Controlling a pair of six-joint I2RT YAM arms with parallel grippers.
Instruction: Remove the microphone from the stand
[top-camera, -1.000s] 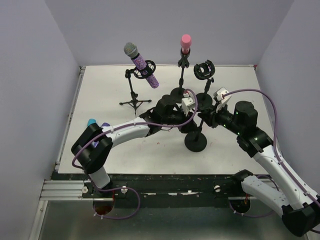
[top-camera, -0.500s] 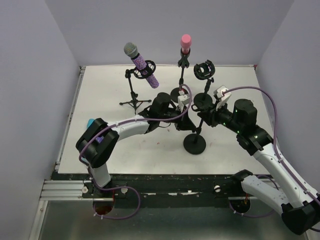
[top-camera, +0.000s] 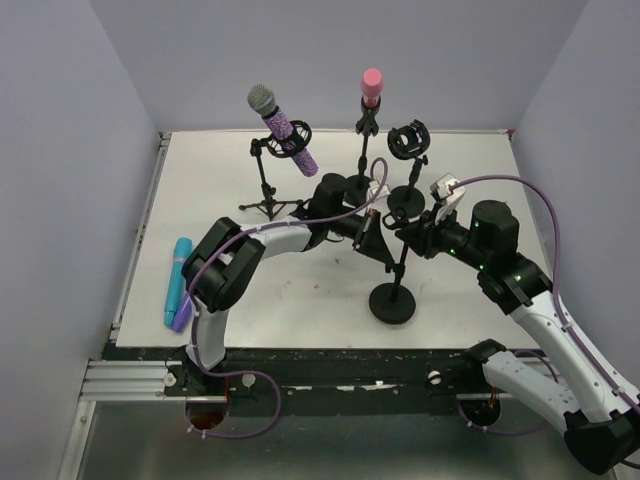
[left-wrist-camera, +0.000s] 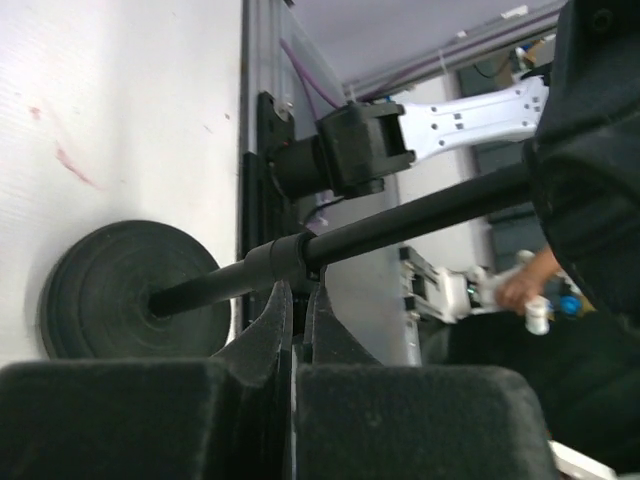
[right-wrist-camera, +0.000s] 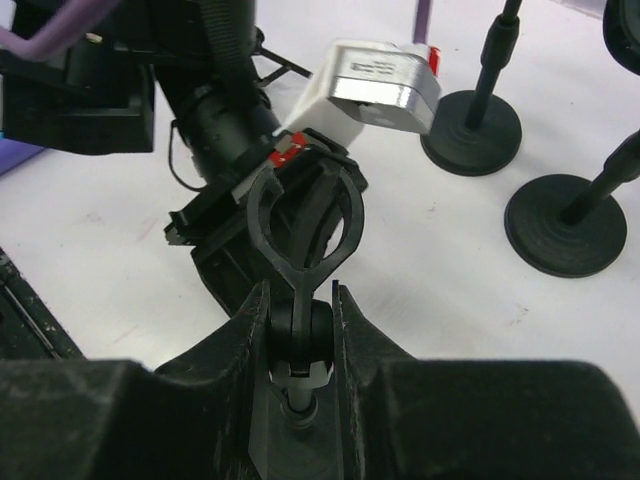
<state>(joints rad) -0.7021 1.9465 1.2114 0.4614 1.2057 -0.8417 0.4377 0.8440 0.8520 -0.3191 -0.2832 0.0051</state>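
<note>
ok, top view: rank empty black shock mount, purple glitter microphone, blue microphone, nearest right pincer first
1. Empty black shock mount, just behind the right pincer.
2. Purple glitter microphone, back left, on tripod.
3. Blue microphone, lying at far left edge.

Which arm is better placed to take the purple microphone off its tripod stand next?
Left, probably. The left gripper is shut on nothing and is nearer the purple microphone; the right gripper is clamped on an empty stand clip.
</note>
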